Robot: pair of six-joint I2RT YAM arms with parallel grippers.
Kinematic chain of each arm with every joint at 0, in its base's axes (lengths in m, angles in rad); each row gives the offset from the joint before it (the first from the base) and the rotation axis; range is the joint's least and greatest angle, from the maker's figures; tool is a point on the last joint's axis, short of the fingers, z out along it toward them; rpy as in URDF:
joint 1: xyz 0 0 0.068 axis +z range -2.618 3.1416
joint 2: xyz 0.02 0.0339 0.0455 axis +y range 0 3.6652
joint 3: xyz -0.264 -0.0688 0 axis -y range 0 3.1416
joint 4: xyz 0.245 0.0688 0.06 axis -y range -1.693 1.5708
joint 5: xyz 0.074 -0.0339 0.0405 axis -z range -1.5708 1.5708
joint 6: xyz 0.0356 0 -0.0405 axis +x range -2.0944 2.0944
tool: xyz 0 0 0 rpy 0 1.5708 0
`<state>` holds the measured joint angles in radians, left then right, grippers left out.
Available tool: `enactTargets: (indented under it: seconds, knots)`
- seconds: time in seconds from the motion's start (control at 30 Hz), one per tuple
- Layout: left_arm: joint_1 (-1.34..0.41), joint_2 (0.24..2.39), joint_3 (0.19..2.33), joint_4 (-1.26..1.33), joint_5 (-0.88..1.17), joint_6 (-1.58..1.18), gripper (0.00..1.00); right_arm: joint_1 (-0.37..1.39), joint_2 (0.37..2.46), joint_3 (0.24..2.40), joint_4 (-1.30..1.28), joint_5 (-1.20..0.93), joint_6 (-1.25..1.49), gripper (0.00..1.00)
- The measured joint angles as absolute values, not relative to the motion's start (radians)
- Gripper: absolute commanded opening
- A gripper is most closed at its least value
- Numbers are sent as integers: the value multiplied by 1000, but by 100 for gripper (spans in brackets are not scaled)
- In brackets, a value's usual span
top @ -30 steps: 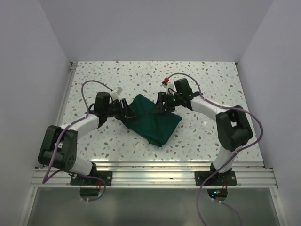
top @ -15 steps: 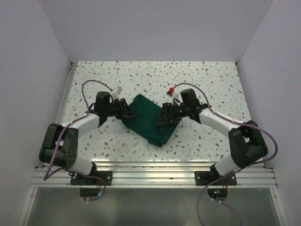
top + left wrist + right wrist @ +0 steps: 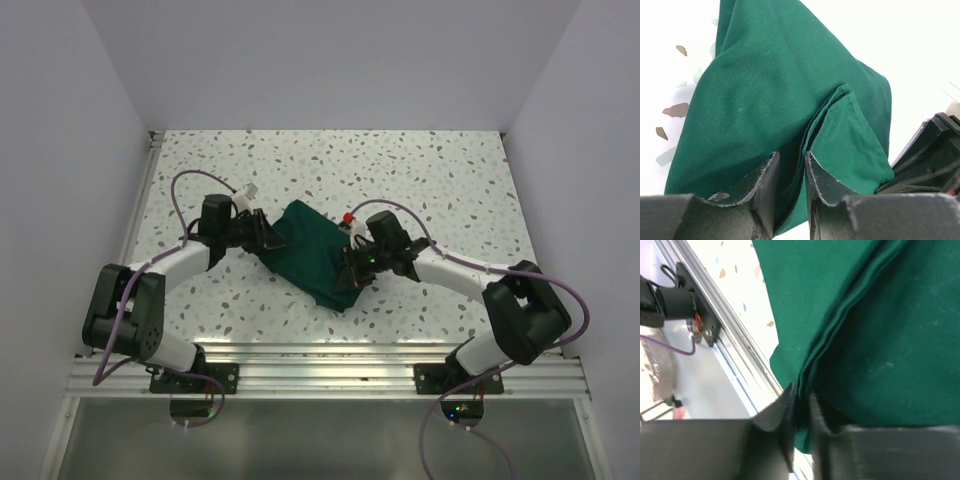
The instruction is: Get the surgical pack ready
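The dark green matte fabric surgical pack [image 3: 318, 258] lies bunched at the centre of the speckled white surface [image 3: 430, 180]. Left fingers [image 3: 766, 182] nearly closed, around a fold; right fingers [image 3: 779, 420] closed on its edge

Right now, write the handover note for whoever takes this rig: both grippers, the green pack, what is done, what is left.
Left gripper: jaws part open around a folded edge at the left side of the surgical pack.
Right gripper: jaws closed on layered edges at the pack's near right side.
Pack: green cloth, partly folded and rumpled, lying on the table between the two arms.
Done: some folds made, right side gripped.
Left: probably bring the gripped edges over, tidy the pack into a bundle, then let go.
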<state>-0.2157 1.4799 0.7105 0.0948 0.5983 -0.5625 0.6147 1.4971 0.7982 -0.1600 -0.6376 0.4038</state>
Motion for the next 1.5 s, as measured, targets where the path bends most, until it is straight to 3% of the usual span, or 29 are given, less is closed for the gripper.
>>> enactTargets:
  seconds: [0.6,0.83,0.93,1.0,1.13,1.23,1.27,1.4,1.5]
  knots:
    - [-209,1421,825,-152,516,-505,18,615,1467,730,-92,-749,571,0]
    - [-208,1386,839,-247,435,-485,42,622,1511,710,-84,-741,580,0]
    - [-208,1312,839,-287,365,-486,45,631,1516,710,-85,-727,580,0]
    - [-208,1253,839,-304,323,-486,45,642,1516,710,-86,-718,580,0]
    - [-205,1145,802,-307,286,-492,28,677,1519,710,-84,-696,582,0]
    - [-204,1083,711,-295,288,-508,20,720,1536,722,-82,-687,585,12]
    - [-204,1073,680,-297,289,-515,18,731,1542,728,-82,-682,588,24]
    - [-204,1066,590,-302,307,-540,12,755,1540,765,-130,-656,576,45]
    - [-204,1052,531,-285,337,-568,6,760,1521,826,-224,-605,542,52]
